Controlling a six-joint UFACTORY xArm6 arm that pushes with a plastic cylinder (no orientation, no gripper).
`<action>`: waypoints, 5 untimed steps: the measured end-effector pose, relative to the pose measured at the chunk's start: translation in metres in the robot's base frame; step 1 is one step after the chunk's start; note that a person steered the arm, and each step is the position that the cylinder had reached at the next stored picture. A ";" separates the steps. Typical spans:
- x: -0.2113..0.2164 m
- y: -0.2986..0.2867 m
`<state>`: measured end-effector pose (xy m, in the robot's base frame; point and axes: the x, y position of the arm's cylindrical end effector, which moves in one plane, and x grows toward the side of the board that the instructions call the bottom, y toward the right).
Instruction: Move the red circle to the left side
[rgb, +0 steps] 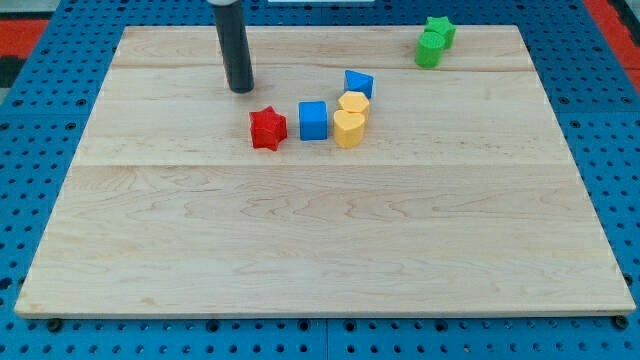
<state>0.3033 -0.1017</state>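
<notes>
My tip (241, 89) rests on the wooden board (320, 240) at the upper left of the block cluster. A red star-shaped block (268, 129) lies just below and to the right of the tip, a short gap apart. No red circle shows in the view. Right of the red star is a blue cube (313, 120), then a yellow heart (348, 128) with another yellow block (354, 104) touching it from above, and a second blue block (359, 84) above those.
Two green blocks, a star (439, 30) and a rounder one (430, 49), sit touching near the board's top right edge. The board lies on a blue pegboard (40, 120).
</notes>
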 end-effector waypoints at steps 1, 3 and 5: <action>-0.022 0.025; -0.026 0.006; -0.036 -0.010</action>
<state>0.2677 -0.1116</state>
